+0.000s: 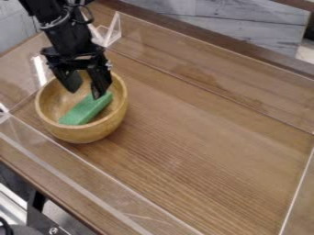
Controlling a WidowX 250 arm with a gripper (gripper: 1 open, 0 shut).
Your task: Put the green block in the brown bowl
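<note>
The green block (pixel 86 109) lies slantwise inside the brown bowl (pixel 55 124), directly beneath the wide-open, empty gripper (pixel 83 89).

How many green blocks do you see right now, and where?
1. The green block lies tilted inside the brown bowl, one end up against the right inner wall, just below the open hand. Another block hidden behind the arm can't be ruled out.
</note>
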